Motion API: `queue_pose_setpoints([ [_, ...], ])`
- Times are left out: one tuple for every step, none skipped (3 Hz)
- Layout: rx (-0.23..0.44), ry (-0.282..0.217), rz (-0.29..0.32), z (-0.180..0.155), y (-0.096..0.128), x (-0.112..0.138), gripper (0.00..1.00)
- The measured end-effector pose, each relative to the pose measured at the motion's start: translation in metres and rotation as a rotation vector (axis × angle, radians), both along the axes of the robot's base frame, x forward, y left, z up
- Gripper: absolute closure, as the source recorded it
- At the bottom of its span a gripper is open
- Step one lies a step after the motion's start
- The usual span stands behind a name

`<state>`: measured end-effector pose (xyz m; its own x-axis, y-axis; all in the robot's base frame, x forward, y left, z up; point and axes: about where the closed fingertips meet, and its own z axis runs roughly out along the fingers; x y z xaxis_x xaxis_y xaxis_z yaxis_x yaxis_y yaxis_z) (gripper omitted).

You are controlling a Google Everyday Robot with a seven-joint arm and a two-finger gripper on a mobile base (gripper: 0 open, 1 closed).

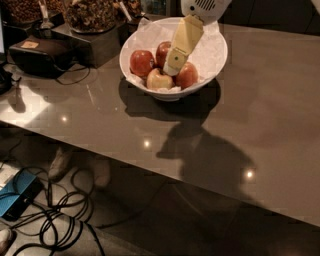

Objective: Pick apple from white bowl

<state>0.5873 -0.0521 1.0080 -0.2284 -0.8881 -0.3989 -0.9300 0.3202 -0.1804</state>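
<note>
Worktop: wide, glossy grey worktop [260, 125] filling most of the view, with the arm's shadow cast across its middle.
Jars: dark glass jars of nuts [90, 12] at the far left edge, apart from the bowl.
Bowl: white bowl [170, 95], round and paper-lined, standing on the worktop at the far centre.
End effector: cream-coloured end effector [171, 67] reaching down into the bowl from a white wrist at the top edge. Its long axis slants from upper right to lower left. Cannot tell whether it is released or clenched.
Apples: 4 in the bowl, clustered on the near-left side: left apple [141, 62], back apple [161, 50], right apple [189, 76], all red, and a paler front apple [158, 80].
Key relation: the tip sits in the middle of the cluster, with the back apple just behind-left and the right apple just beside it to the right. Either looks the likeliest pick, needing only a small shift down or sideways. No apple appears lifted.
</note>
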Motion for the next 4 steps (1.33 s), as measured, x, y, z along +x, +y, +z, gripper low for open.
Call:
queue_pose_setpoints([
  [0.041,0.010,-0.026,-0.004,-0.003,0.005,0.00],
  [0.126,0.039,-0.115,-0.008,-0.005,0.027,0.00],
  [0.164,0.072,-0.188,-0.013,-0.006,0.049,0.00],
  [0.171,0.071,-0.199,-0.012,-0.007,0.052,0.00],
])
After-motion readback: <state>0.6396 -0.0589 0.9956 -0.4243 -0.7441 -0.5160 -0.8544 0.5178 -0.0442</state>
